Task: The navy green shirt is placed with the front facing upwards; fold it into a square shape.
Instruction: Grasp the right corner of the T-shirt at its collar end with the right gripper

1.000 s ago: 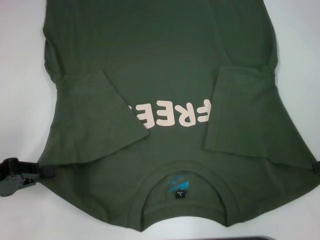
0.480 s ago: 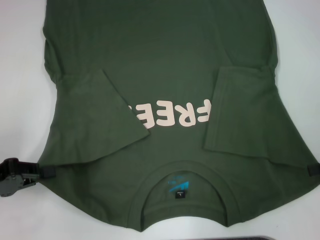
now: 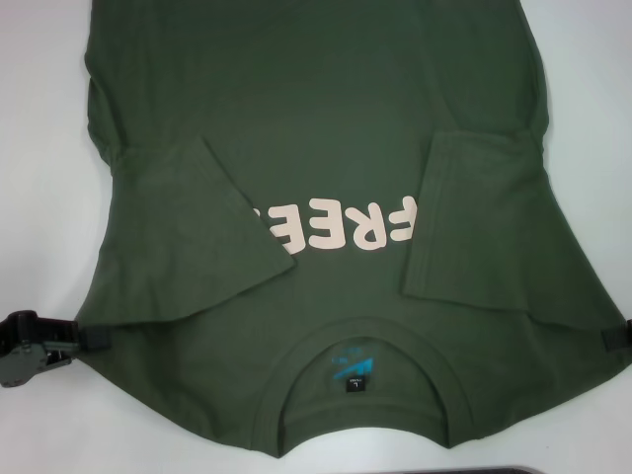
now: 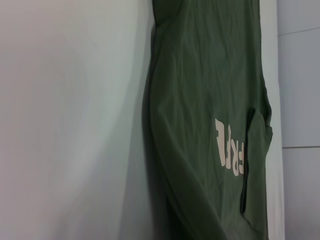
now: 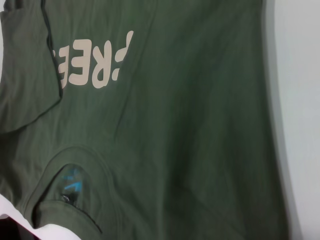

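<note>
The navy green shirt (image 3: 326, 148) lies front-up on the white desk (image 3: 39, 118), both sleeves folded inward over the "FREE!" lettering (image 3: 336, 225), collar nearest the robot. The left end effector (image 3: 84, 338) has barely moved, sitting at the shoulder edge left of the collar. The right end effector (image 3: 614, 338) has slid slightly inward at the opposite shoulder edge. I cannot tell whether the left one is gripping cloth; the right one is open. The sleeves look finished; the lengthwise fold likely comes next.
</note>
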{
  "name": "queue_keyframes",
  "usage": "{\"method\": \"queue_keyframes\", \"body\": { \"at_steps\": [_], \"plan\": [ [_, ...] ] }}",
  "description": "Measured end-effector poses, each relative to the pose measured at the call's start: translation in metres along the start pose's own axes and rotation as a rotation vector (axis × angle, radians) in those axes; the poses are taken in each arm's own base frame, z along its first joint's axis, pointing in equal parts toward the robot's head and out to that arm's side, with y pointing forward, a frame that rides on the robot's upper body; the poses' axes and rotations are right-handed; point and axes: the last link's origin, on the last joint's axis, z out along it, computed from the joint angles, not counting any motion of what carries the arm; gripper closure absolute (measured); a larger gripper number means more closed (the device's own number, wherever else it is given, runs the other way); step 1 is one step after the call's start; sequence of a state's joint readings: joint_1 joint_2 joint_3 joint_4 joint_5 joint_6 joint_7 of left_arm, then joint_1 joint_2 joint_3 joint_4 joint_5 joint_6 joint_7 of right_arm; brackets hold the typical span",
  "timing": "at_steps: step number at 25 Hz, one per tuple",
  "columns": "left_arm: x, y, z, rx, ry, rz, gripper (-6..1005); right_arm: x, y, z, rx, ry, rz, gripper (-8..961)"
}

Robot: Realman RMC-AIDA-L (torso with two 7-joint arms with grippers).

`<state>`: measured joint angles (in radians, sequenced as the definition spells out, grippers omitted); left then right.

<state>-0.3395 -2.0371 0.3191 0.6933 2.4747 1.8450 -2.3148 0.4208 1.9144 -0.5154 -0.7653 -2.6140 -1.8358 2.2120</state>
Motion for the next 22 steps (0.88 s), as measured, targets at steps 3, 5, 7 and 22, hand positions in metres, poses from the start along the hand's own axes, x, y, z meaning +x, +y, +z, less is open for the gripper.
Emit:
{"method": "queue_keyframes", "body": {
  "at_steps": [3, 5, 7, 22],
  "plan": [
    [0.0000, 0.0001, 0.0000, 0.000, 0.000, 0.000, 929, -0.0008, 0.0003, 0.0003, 0.000, 0.000, -0.002, 42],
    [0.0000, 0.0001, 0.0000, -0.001, 0.000, 0.000, 928, -0.0014, 0.0008, 0.0007, -0.002, 0.000, -0.004, 42],
    [-0.0001, 0.0000, -0.0001, 0.000, 0.000, 0.000, 928, -0.0018, 0.0010, 0.0008, -0.004, -0.003, -0.006, 42],
    [-0.0020, -0.0008, -0.0001, -0.002, 0.000, -0.004, 923, 0.0021, -0.0053, -0.0053, 0.015, -0.023, 0.028, 41]
  ]
}}
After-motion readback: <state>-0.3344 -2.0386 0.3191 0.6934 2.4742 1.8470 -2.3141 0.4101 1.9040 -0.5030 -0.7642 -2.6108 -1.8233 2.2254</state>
